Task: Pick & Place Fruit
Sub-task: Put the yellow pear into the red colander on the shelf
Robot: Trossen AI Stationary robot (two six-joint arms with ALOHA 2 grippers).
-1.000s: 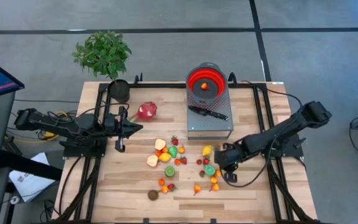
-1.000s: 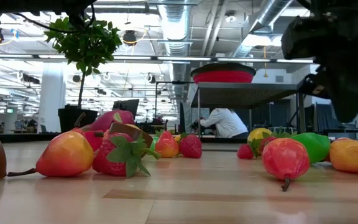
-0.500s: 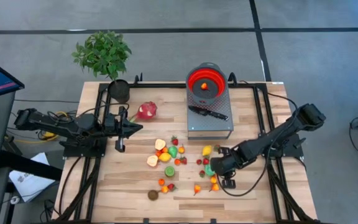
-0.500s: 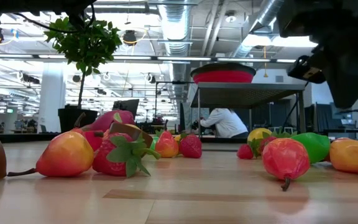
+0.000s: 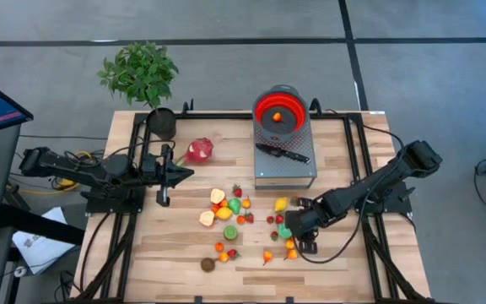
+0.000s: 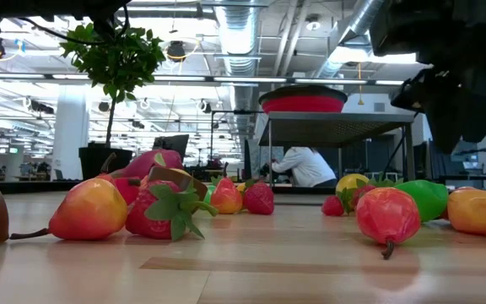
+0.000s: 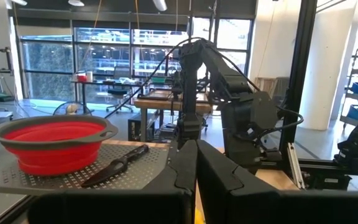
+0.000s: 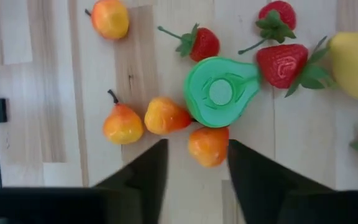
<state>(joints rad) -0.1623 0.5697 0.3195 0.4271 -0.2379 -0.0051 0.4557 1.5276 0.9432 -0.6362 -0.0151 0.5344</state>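
My right gripper [image 8: 197, 163] hangs open over an orange fruit [image 8: 208, 145], which touches the green pear half [image 8: 220, 92]. More fruit lies scattered mid-table. My left gripper [image 5: 181, 174] waits shut, well apart.

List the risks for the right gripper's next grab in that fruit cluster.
1. The right gripper stands open above a small orange fruit that touches the green pear half; closing may shove the pear half.
2. Another orange fruit lies right beside one finger and may get nudged or pinched too.
3. The round fruit might slip out sideways and roll into the strawberries.
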